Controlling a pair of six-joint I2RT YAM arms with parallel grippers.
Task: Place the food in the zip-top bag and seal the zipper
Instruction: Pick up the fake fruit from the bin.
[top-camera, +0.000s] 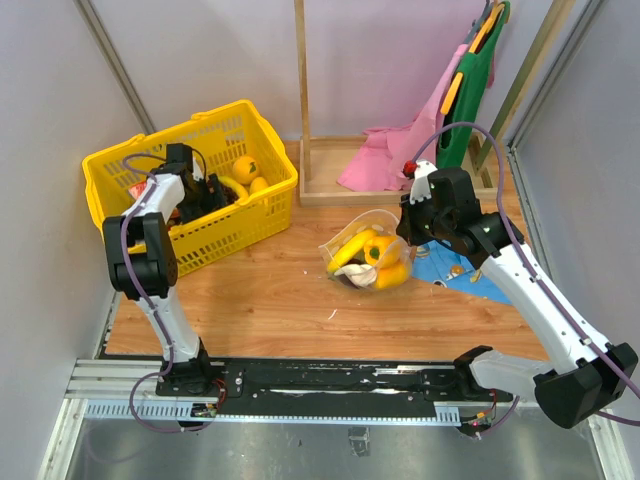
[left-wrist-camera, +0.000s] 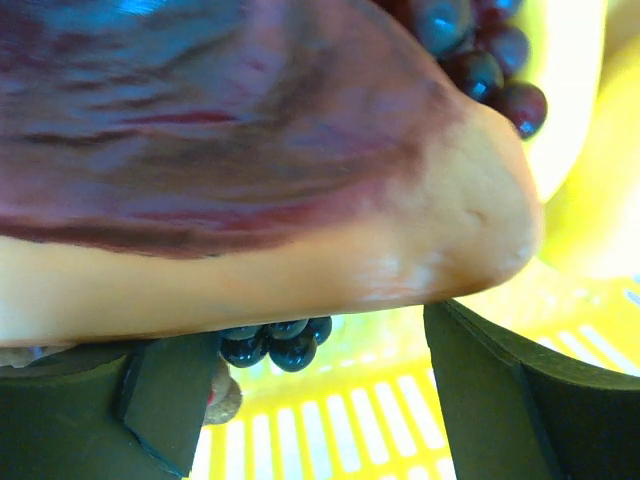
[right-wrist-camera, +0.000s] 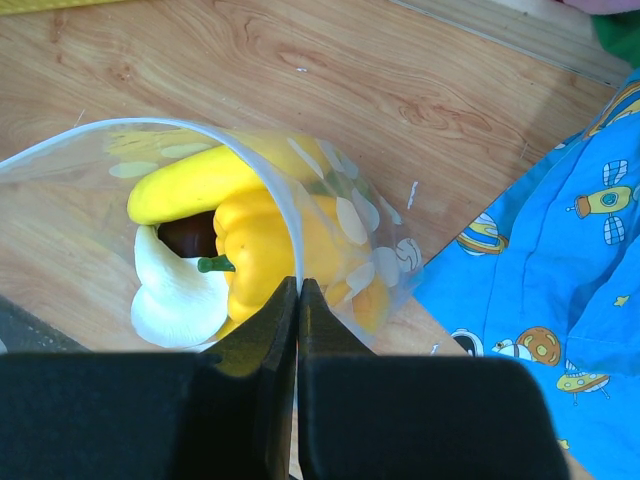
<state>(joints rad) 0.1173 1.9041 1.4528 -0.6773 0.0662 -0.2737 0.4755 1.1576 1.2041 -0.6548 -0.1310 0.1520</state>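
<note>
Loading the zip-top bag (right-wrist-camera: 372, 262) with 2 arms. The right gripper (right-wrist-camera: 298, 290) has its 2 fingers pressed together on the bag's rim, pinching the zipper (right-wrist-camera: 268, 185), which arcs away to the left of the fingertips and props the mouth open. Just beyond the fingertips, inside the bag, lie a banana (right-wrist-camera: 190, 185), a yellow pepper (right-wrist-camera: 255, 250), a white piece (right-wrist-camera: 175, 295) and a dark piece (right-wrist-camera: 190, 235). A blue patterned cloth (right-wrist-camera: 540, 260) lies to the right of the fingers, beside the bag.

The left gripper (left-wrist-camera: 330, 385) is down in the yellow basket (left-wrist-camera: 330, 440) with its fingers spread wide. A large purple and cream piece (left-wrist-camera: 200, 130) fills the view just above the fingertips, with dark grapes (left-wrist-camera: 480, 60) behind it. Whether the pads touch the piece cannot be told.

The step in hand is judged to be picking the next food item from the basket. To do it well, centre the purple piece between the pads before closing, grip its narrower span, and keep the grapes clear of the fingers. The right pinch should hold the rim high and wide, so that the item enters beyond the fingertips without dragging the zipper.
</note>
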